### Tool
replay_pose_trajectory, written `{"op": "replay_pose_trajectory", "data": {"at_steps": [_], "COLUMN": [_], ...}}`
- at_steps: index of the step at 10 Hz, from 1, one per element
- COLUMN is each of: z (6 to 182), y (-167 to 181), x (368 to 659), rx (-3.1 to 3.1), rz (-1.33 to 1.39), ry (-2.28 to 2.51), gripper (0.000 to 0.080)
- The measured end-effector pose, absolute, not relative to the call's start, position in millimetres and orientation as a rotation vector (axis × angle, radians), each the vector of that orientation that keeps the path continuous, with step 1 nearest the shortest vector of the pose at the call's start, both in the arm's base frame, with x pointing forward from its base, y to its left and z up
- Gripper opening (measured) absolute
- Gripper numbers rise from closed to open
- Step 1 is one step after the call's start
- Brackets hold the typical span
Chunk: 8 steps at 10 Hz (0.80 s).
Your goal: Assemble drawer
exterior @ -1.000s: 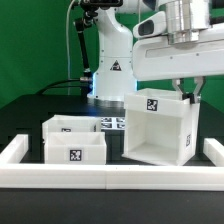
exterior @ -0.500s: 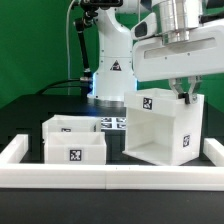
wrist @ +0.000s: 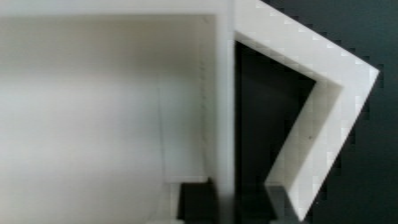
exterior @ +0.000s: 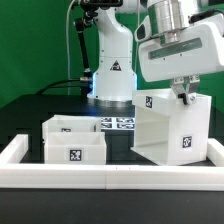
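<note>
The drawer (exterior: 72,140), a low white open-topped box with a tag on its front, sits on the black table at the exterior view's left. The taller white housing (exterior: 172,128) with tags stands at the right, its open side turned toward the drawer. My gripper (exterior: 184,95) comes down from above and is shut on the housing's top wall. In the wrist view the gripper (wrist: 249,203) has dark fingers (wrist: 208,202) on both sides of a thin white wall of the housing (wrist: 107,110). The drawer is out of the wrist view.
A long white border rail (exterior: 110,178) runs along the table's front, with short arms at the left (exterior: 14,150) and right (exterior: 214,152). The marker board (exterior: 118,122) lies behind the drawer. The robot base (exterior: 112,75) stands at the back.
My gripper has turned the housing about where it is, so its opening faces less toward the camera. The drawer has not moved.
</note>
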<state>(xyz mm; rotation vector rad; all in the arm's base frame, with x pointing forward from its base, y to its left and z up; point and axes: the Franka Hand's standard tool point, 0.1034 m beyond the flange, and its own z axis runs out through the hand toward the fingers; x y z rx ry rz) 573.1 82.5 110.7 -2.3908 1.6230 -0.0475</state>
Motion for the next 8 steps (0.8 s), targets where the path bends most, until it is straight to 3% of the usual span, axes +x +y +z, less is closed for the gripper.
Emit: {"op": "replay_pose_trajectory", "data": {"at_steps": [8], "z": [110.2], "y": [86.4], "x": [617.0], "rx": [-2.123], "rz": [-0.023], "ry": [1.873], "gripper": [0.004]}}
